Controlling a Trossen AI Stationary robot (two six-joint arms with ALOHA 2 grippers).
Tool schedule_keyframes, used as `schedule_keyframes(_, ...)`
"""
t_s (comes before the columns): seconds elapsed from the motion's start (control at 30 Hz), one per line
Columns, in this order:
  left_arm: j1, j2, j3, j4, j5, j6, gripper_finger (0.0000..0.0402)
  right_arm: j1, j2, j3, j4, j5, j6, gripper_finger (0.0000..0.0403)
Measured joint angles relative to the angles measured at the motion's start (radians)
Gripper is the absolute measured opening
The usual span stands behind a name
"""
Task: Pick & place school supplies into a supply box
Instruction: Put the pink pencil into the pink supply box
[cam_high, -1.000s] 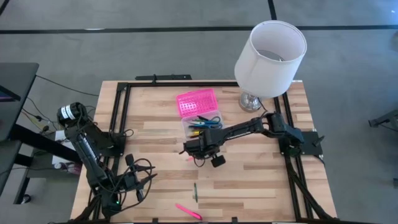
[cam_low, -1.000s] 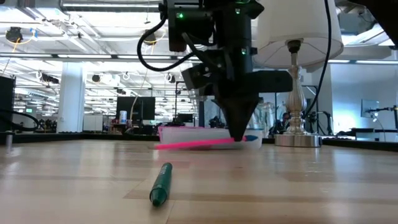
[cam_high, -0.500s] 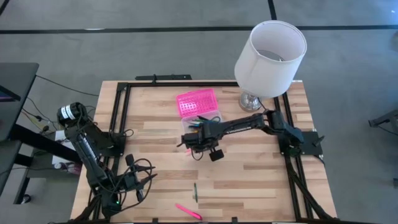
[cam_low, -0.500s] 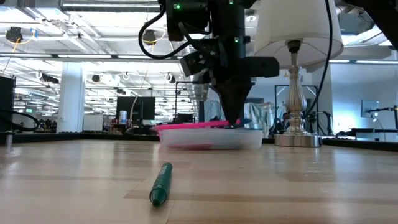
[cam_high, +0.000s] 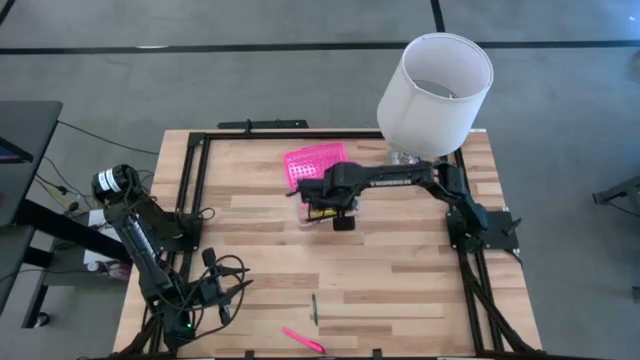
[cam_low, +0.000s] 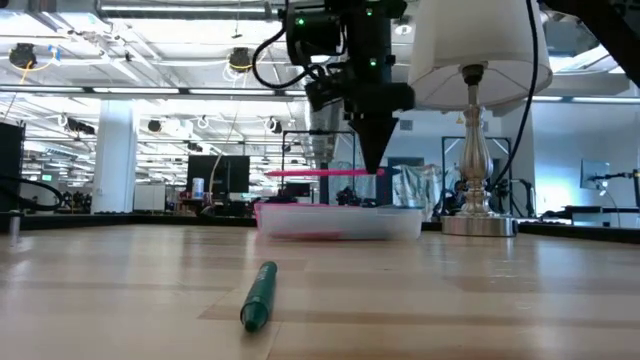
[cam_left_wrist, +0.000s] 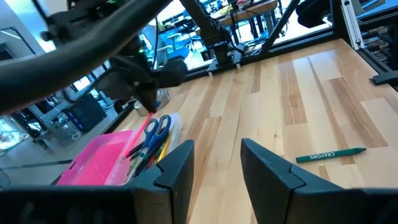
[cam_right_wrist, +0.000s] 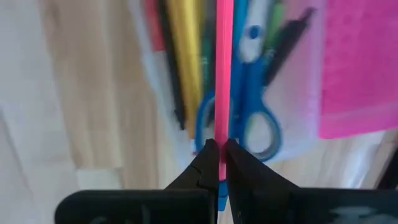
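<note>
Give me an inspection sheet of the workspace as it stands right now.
Surface: wooden table inside a black frame.
Job's things: clear supply box holding scissors and pens, its pink lid beside it; pink pen carried level above the box; green crayon and another pink pen loose near the table's front edge.
Clutter: white lamp at the far right corner.
Grippers: right pincer shut on the pink pen over the box; left pincer open, parked at the front left.
Cables: black leads looped around the left arm's wrist.
Surroundings: grey floor, large lit hall behind; no people seen.
</note>
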Motion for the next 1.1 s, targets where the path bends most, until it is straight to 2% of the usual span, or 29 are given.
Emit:
schedule_keyframes(0.1, 0.0, 0.0, 0.0, 0.0, 0.0, 0.0, 0.0127, -0.035, 0.002, 0.0, 0.024, -0.016, -0.001, 0.0)
schedule_keyframes(0.23, 0.0, 0.0, 0.0, 0.003, 0.0, 0.0, 0.0127, -0.077, 0.003, -0.006, 0.079, -0.099, -0.036, 0.0)
schedule_keyframes(0.53, 0.0, 0.0, 0.0, 0.003, 0.0, 0.0, 0.0127, -0.108, 0.006, -0.038, 0.142, -0.178, -0.035, 0.0)
schedule_keyframes(0.93, 0.0, 0.0, 0.0, 0.005, -0.006, -0.001, 0.0127, -0.122, 0.006, -0.137, 0.183, -0.184, 0.027, 0.0003)
schedule_keyframes(1.1, 0.0, 0.0, 0.0, 0.006, -0.007, -0.001, 0.0127, -0.118, 0.006, -0.137, 0.192, -0.185, 0.027, 0.0042)
